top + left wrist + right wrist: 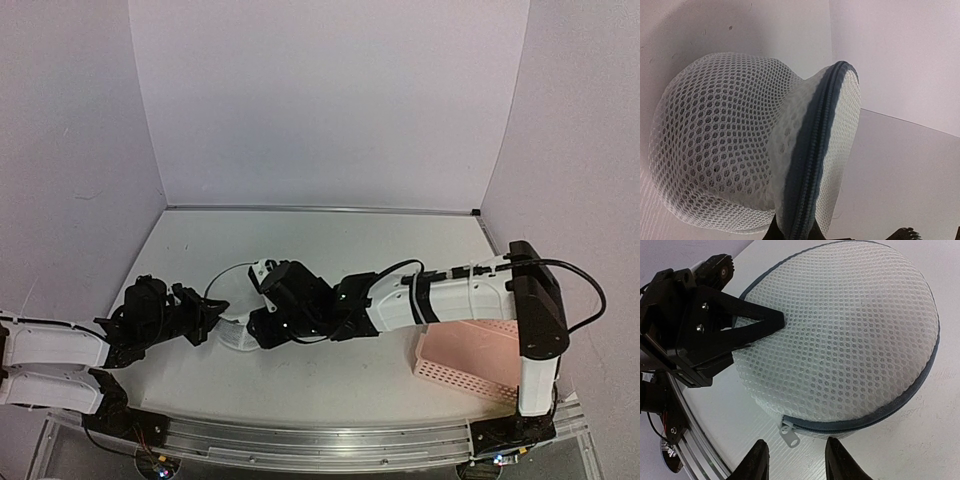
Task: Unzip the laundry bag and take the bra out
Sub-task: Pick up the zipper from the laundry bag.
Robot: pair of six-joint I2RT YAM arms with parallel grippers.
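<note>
Right gripper (796, 442): fingers (757, 462) stand partly apart and hold nothing. The metal zipper pull (788, 434) lies in the gap between their tips, with no contact visible on either side.

Left gripper (779, 320): fingers closed tight, pinching a fold of mesh and rim at the edge of the laundry bag (850, 340). In the left wrist view the pinched rim stands up in a ridge, the zipper (810, 150) running along its crest.

Laundry bag: a rounded white mesh disc lying on the table (350, 250), between the two grippers and a little left of the table's middle. The zipper is closed along the whole stretch that shows. What the bag holds cannot be made out through the mesh.

Surroundings: the right arm reaches across from the right side to the bag. A pink perforated basket (465, 365) sits on the table under that arm, well apart from the bag. A metal rail (330, 440) runs along the near edge of the table
</note>
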